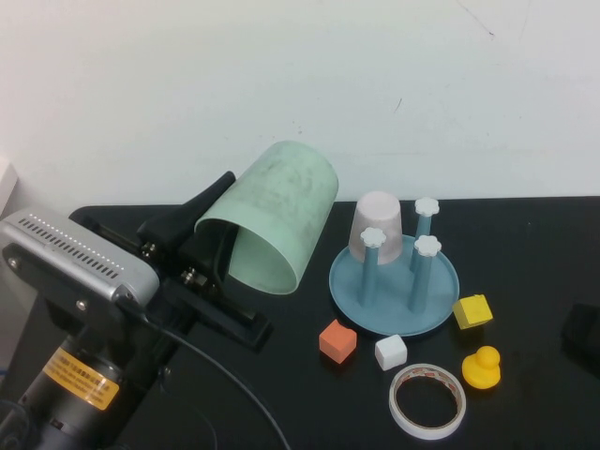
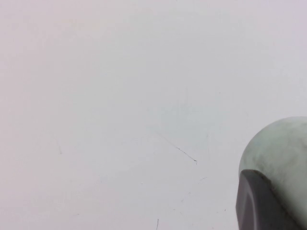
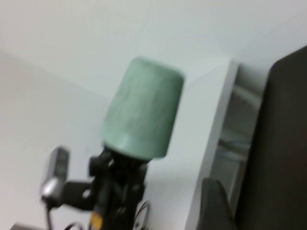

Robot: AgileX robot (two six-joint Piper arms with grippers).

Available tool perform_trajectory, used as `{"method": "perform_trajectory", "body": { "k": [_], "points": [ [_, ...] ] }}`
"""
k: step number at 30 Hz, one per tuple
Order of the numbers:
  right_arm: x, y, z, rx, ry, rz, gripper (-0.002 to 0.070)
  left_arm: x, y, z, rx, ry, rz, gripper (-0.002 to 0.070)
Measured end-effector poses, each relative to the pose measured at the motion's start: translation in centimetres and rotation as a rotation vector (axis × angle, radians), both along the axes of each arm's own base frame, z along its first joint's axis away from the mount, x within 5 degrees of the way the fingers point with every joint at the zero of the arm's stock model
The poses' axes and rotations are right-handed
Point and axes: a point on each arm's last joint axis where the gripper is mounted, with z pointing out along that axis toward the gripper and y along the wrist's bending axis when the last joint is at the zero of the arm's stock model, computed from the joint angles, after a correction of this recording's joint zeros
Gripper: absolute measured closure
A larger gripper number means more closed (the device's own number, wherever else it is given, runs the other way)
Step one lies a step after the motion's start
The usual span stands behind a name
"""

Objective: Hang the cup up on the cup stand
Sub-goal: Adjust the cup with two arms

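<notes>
Cup: the pale mint-green cup (image 1: 277, 217), smooth matte plastic, tapered and handleless, was raised above the counter to the left of the cup stand, tilted with its open mouth facing down and toward the camera.
Left end effector: the left end effector (image 1: 214, 220), black and angular, was clamped on the cup's rim, one finger outside the wall and one inside the mouth.
Cup stand: the cup stand (image 1: 394, 283) was a round light-blue plastic dish with upright blue posts topped by white flower-shaped caps.
Second cup: a whitish-pink translucent cup (image 1: 377, 225) sat upside down over one back post.
Right end effector: the right end effector (image 1: 583, 336) showed only as a dark block at the right edge of the high view; I cannot tell how its fingers stood.
Counter: the black counter (image 1: 525, 244) had a smooth dull surface.
Small things: an orange block (image 1: 337, 341), a white block (image 1: 391, 352), a yellow block (image 1: 472, 311), a yellow duck (image 1: 482, 367) and a tape roll (image 1: 427, 400) lay in front of the stand.
</notes>
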Motion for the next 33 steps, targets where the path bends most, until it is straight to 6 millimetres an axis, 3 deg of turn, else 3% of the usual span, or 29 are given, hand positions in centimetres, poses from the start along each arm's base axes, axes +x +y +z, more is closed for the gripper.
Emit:
{"method": "perform_trajectory", "body": {
  "k": [7, 13, 18, 22, 33],
  "points": [
    [0.4, -0.3, -0.1, -0.014, 0.008, -0.048, 0.026, -0.1, -0.1, 0.0, 0.012, -0.01, -0.014, 0.0657],
    [1.3, 0.3, 1.1, 0.014, 0.011, 0.049, 0.0029, -0.1, -0.2, -0.2, 0.029, 0.005, -0.021, 0.0657],
    [3.4, 1.1, 2.5, 0.021, 0.023, 0.11, -0.0008, -0.1, -0.3, -0.3, 0.037, 0.013, -0.023, 0.0657],
    [5.4, 3.2, 3.1, 0.012, 0.062, 0.207, -0.0013, -0.1, -0.3, -0.3, 0.051, 0.006, -0.018, 0.0657],
    [11.1, 11.7, 2.6, -0.031, 0.214, 0.352, -0.0015, 0.0, -0.3, -0.3, 0.139, -0.053, 0.022, 0.0657]
  ]
}}
